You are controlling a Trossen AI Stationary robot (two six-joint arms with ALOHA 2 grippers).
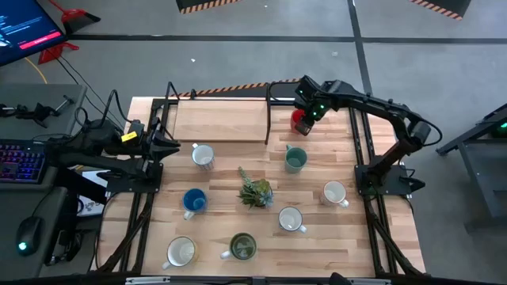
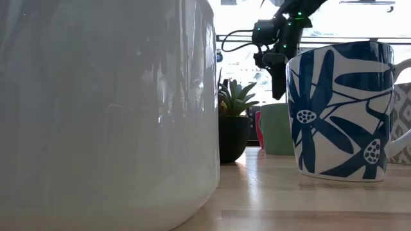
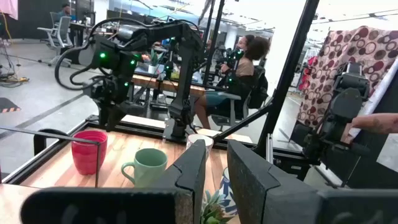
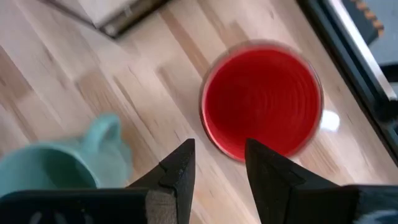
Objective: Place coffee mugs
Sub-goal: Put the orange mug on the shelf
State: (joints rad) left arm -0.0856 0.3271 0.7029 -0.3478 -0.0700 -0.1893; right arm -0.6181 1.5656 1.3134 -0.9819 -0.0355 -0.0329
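**Right gripper poised above the red mug near the tabletop's far edge**

The right gripper (image 4: 214,168) hangs over the round, glossy red mug (image 4: 261,99), fingers parted, holding nothing. The mug stands upright on the pale wood-plank tabletop (image 1: 333,237), its white handle visible, the teal mug (image 1: 295,160) nearby. The left gripper (image 3: 217,168) waits at the left edge, narrowly open and empty.

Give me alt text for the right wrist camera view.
Looking straight down, the right gripper hangs open over the rim of a red mug standing on the wooden table. A teal mug sits beside it.
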